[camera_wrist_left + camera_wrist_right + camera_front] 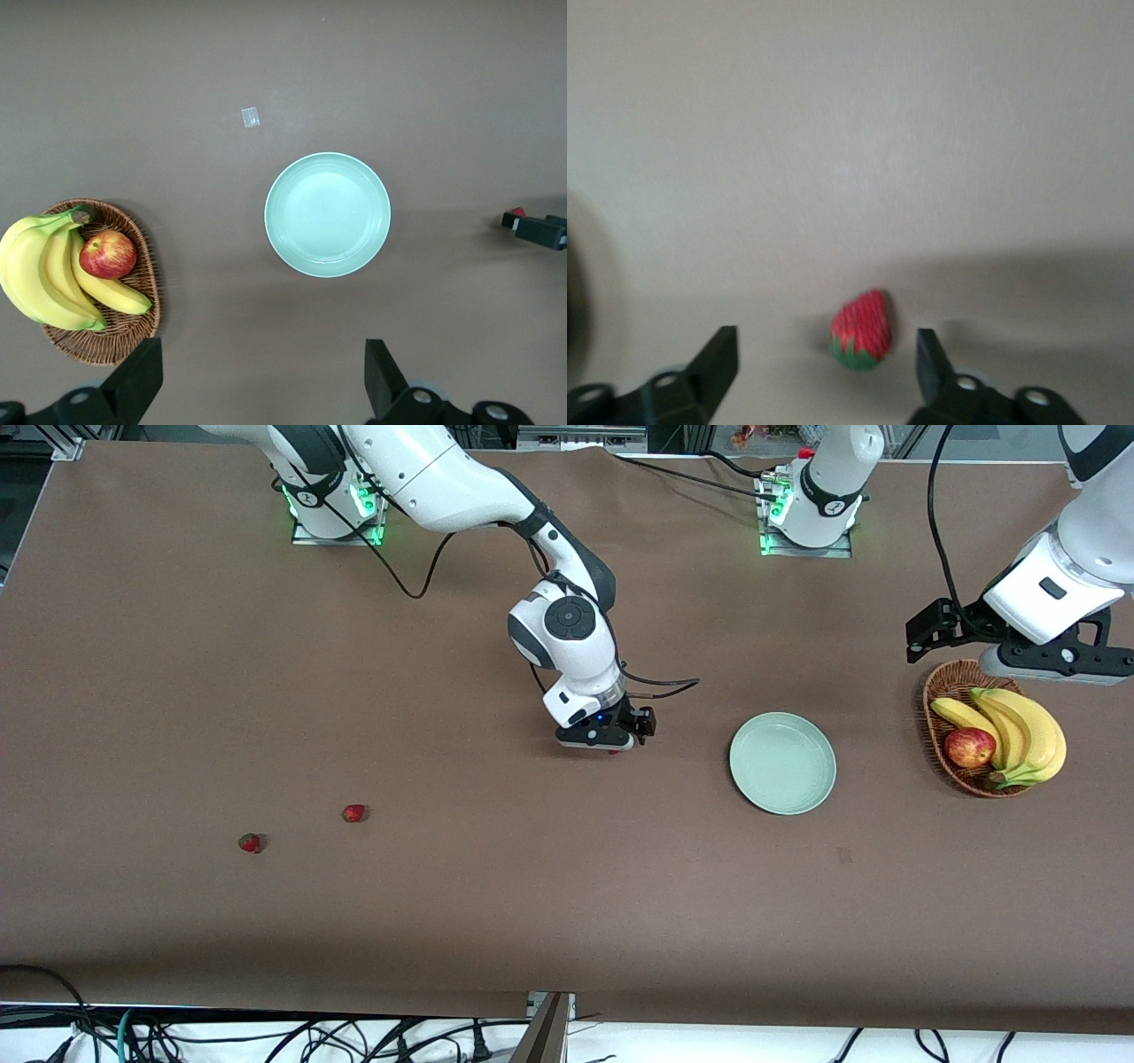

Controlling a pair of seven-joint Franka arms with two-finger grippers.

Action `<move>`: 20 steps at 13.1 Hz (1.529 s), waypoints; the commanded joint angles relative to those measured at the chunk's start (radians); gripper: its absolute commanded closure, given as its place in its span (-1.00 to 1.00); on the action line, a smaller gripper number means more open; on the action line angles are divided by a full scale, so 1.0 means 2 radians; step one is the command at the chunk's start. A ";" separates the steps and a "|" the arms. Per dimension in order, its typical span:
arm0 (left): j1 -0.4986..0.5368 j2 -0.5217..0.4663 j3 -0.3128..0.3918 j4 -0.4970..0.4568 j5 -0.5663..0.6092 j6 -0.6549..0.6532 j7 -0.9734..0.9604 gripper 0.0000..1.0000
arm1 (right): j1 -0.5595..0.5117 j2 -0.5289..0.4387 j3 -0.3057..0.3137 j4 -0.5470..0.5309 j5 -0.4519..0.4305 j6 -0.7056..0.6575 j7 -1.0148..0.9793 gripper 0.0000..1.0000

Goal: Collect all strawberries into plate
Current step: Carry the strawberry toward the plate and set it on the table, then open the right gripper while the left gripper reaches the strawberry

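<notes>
A matt brown cloth-like table cover [443,903] is lying smooth beneath the glossy pale mint-green round plate [783,763]; beside that plate, a rough brown woven wicker basket [941,700] is sitting.

Even, bright overhead light fills the front view; the brown surface [177,691] reads flat and matte, with soft, short shadows under the right arm and beside the plate [783,763]. Green lamps glow at both bases. The left wrist view is sharp and evenly lit. The right wrist view is washed out and pale, soft throughout, and the strawberry [861,331] is slightly blurred with a dim shadow band alongside.
</notes>
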 commanded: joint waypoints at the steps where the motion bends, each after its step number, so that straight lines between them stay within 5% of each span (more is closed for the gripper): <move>1: 0.003 0.005 -0.002 0.013 0.005 -0.008 0.005 -1.00 | -0.033 -0.025 -0.001 0.005 0.005 -0.043 -0.037 -1.00; 7: 0.003 0.005 -0.002 0.013 0.005 -0.008 0.004 -1.00 | -0.144 -0.055 0.001 0.002 0.009 -0.157 -0.239 -1.00; 16: 0.002 0.009 -0.003 0.013 0.004 -0.009 0.002 -1.00 | -0.212 -0.054 -0.002 -0.043 0.007 -0.177 -0.358 -1.00; 20: -0.013 0.061 -0.008 0.013 -0.020 -0.042 -0.007 -1.00 | -0.265 -0.056 -0.006 -0.045 0.007 -0.210 -0.457 -1.00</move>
